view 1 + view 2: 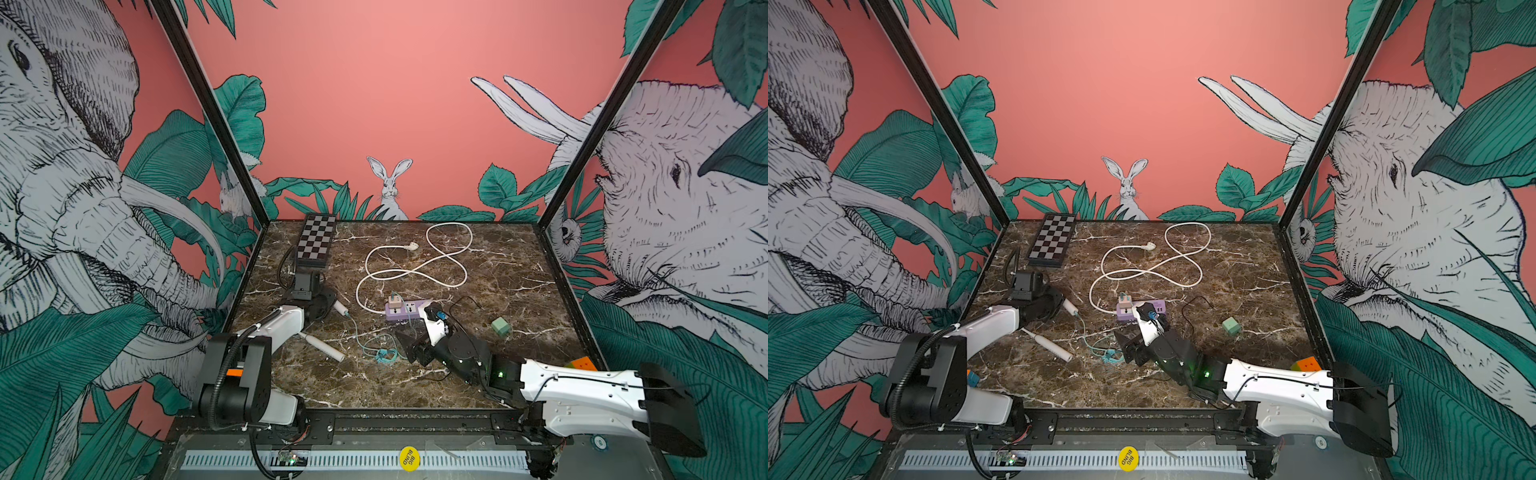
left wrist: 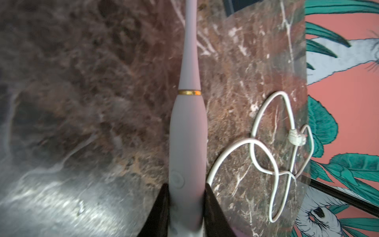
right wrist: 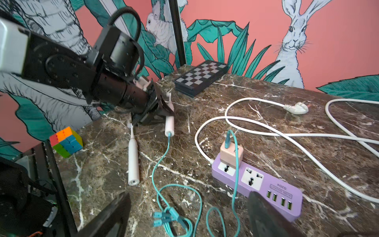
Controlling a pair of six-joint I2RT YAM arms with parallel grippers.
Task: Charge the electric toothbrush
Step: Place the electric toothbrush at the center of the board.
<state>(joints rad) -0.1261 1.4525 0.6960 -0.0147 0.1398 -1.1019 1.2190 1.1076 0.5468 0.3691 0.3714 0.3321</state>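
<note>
On the left, the left gripper is clamped on the toothbrush, its black fingers pressing both sides of the smooth, pale pink handle just below the round button. A thin gold ring marks where the handle narrows into a slim neck. This toothbrush sits low over the brown, white-veined marble table on its left side, and a thin teal cable is plugged into its base. Behind it, by the back wall, lies a folded chessboard in a dark frame. A Rubik's cube sits at the table edge near the left arm. A second toothbrush, white and round-ended, lies flat just beside the cable. The cable runs in loose loops, with a bundle of spare connectors, to a beige, boxy adapter. The adapter stands in the socket at the cord end of a purple power strip. The strip's thick white cord curls across the middle of the table, its plug lying loose. The right gripper hovers with its fingers spread wide and nothing between them, one finger over the strip's USB end. Further right are a pale green cube and another Rubik's cube.
</note>
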